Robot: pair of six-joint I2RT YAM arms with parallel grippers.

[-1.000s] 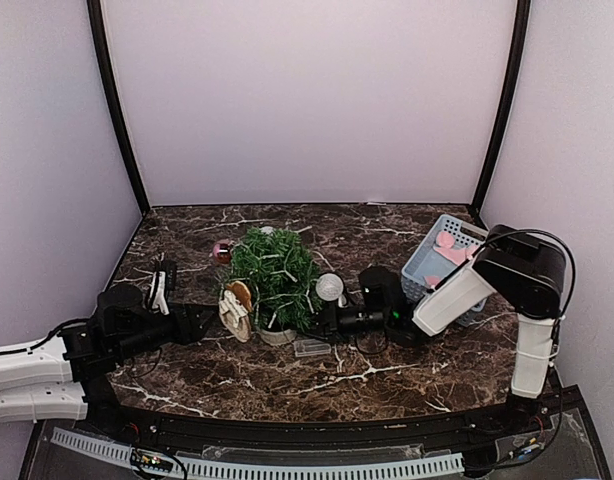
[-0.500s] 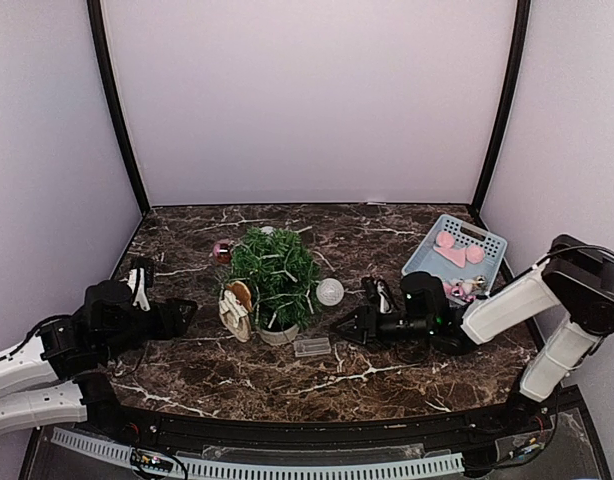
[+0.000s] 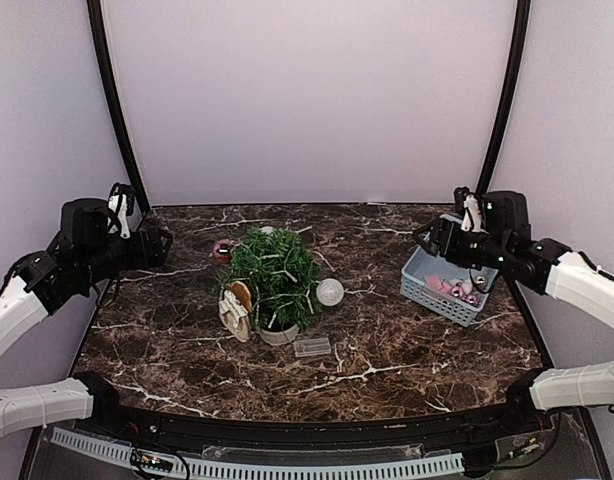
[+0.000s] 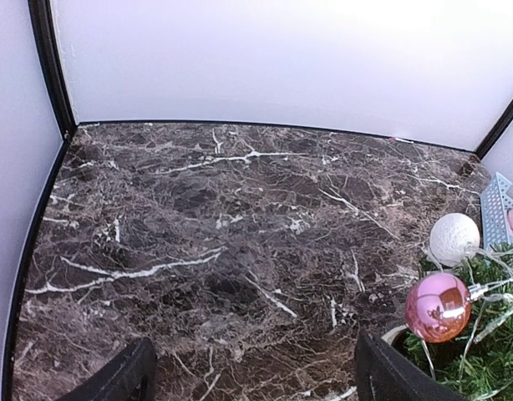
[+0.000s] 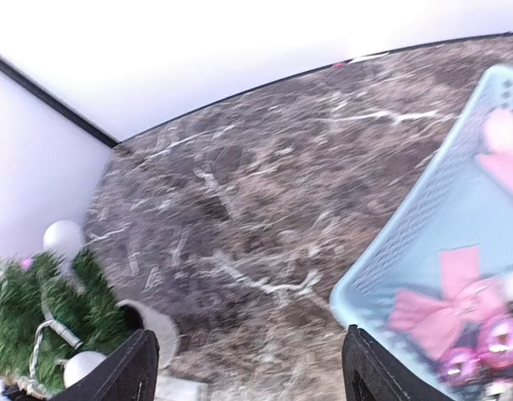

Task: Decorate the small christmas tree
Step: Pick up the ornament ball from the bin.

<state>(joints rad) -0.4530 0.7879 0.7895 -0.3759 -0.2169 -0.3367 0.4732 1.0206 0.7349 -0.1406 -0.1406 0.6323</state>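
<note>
Fingers of the left tool [image 4: 256, 378] and right tool [image 5: 246, 372] stood apart, holding nothing; the small christmas tree [image 3: 275, 272] sat in the middle of the counter [image 3: 407, 362], left of the blue basket [image 3: 439, 298].

Left arm [image 3: 9, 318] and right arm [image 3: 590, 287] — white shells, black joints, black cables.
</note>
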